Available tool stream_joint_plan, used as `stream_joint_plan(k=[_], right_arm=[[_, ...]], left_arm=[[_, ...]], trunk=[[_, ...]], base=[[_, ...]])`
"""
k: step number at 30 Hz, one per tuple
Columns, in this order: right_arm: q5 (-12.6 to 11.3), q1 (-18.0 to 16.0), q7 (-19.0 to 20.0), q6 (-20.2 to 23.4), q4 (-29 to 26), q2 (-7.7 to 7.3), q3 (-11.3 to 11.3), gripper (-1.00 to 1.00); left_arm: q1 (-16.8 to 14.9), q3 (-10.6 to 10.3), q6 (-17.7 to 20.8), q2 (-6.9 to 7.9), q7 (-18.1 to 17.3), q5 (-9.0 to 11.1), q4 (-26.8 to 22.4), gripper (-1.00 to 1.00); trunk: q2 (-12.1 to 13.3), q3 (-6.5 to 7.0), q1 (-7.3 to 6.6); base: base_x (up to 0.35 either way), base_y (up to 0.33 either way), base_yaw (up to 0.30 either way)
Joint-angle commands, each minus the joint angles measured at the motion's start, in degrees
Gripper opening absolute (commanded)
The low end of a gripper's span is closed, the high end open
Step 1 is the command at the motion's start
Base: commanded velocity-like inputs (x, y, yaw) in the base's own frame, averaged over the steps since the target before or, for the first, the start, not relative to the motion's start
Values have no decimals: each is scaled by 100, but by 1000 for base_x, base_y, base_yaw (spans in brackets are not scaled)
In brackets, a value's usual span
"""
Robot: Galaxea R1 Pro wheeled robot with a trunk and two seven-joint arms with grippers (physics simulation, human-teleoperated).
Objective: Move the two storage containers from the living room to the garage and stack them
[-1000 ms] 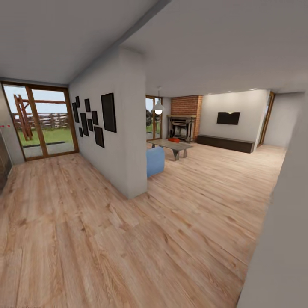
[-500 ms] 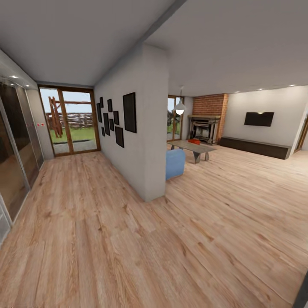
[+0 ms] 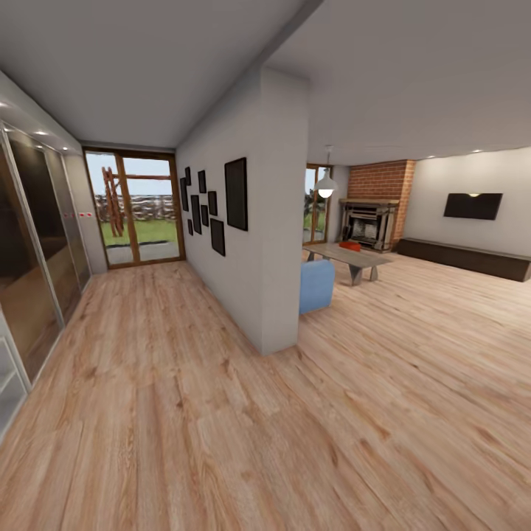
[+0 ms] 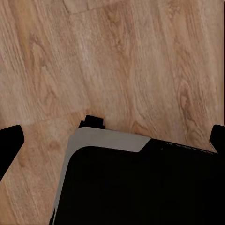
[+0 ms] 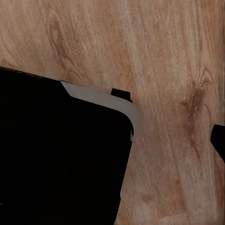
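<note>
Left tool point(image 4: 112, 140) fingers spread; right tool state unclear; red-orange container point(image 3: 349, 245) far ahead on grey table point(image 3: 346, 256).

Both my wrists point down past my base point(image 4: 140, 187). Left gripper point(image 4: 112, 138): fingertips wide apart, nothing between. Right gripper: one fingertip point(image 5: 218, 140) visible, state unclear.
</note>
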Motion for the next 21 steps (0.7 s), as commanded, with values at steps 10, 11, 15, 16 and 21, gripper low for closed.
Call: stream_joint_plan(k=[10, 11, 15, 16, 21], right_arm=[[5, -8, 14, -35, 18, -11, 29, 100], [4, -9, 14, -36, 19, -12, 29, 100], [0, -10, 8, -36, 19, -12, 18, 100], [-1, -11, 7, -37, 19, -11, 12, 100], [-45, -9, 5, -37, 17, -2, -45, 100]], left_arm=[[-5, -38, -20, 1, -17, 53, 7, 100], [-5, -38, -21, 3, -17, 53, 7, 100], [-5, -38, -22, 3, -17, 53, 7, 100], [-5, -38, -22, 2, -17, 53, 7, 100], [-5, -38, -25, -3, -17, 53, 7, 100]], trunk=[[-6, -8, 4], [-6, -8, 4], [-6, -8, 4], [-6, -8, 4], [-6, -8, 4]], base=[[322, 0, 0], [323, 0, 0], [323, 0, 0], [323, 0, 0], [323, 0, 0]])
